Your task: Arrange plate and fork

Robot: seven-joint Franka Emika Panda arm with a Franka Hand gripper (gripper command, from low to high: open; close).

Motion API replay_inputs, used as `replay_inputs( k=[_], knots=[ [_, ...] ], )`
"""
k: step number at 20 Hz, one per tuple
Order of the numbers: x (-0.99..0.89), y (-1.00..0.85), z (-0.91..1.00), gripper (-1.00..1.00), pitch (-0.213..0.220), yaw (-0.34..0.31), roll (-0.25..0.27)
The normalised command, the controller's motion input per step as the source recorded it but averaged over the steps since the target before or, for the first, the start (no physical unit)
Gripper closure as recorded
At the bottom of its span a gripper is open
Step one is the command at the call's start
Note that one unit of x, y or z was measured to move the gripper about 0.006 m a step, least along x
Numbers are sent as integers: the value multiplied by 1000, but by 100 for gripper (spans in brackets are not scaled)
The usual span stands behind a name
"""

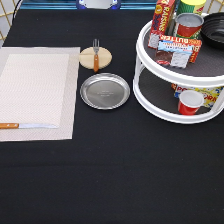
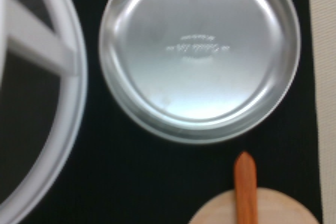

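Observation:
The round silver plate point(image 1: 105, 91) lies on the black tablecloth, just to the exterior view's right of the placemat. It fills about a third of the wrist view point(image 2: 199, 65). The fork point(image 1: 95, 54) lies with its wooden handle across the round tan wooden coaster point(image 1: 95, 58), just above the plate, tines pointing to the exterior view's top. The fork's handle end point(image 2: 245, 187) and the coaster point(image 2: 255, 207) also show in the wrist view. The exterior view does not show the gripper.
A pale woven placemat point(image 1: 37, 92) lies at the exterior view's left with a wooden-handled knife point(image 1: 25, 125) near its bottom edge. A white two-tier turntable point(image 1: 175, 75) with cans, boxes and a red cup stands at the right; its rim point(image 2: 52, 100) shows in the wrist view.

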Motion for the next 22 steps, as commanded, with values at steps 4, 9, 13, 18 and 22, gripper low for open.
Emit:
replay_inputs(
  k=[4,9,13,18,22],
  knots=[
    [929,-314,85,-100,42,22,48],
    [958,-252,21,-100,35,27,51],
    [899,-151,-24,-100,13,36,32],
    [790,-90,-186,-100,0,29,24],
    [625,-80,-370,-100,0,17,23]
  ],
)
